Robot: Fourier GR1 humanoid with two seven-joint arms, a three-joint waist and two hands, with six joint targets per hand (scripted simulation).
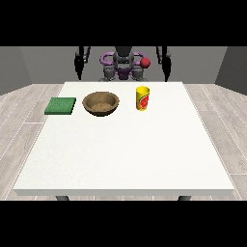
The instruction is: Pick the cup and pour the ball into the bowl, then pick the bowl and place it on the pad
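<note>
Can't tell how the fingers sit on either hand, view's left (78,62) or view's right (166,61); both hang behind the table (125,159). Yellow cup (142,98) stands upright right of the wooden bowl (101,103), green pad (61,105) further left.

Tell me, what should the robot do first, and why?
Probably reach the hand at the view's right down toward the yellow cup. Both hands hang at the robot's sides, off the table, touching nothing. The cup stands upright beside the brown bowl, nearer that hand. The green pad lies on the bowl's other side, for later.
</note>
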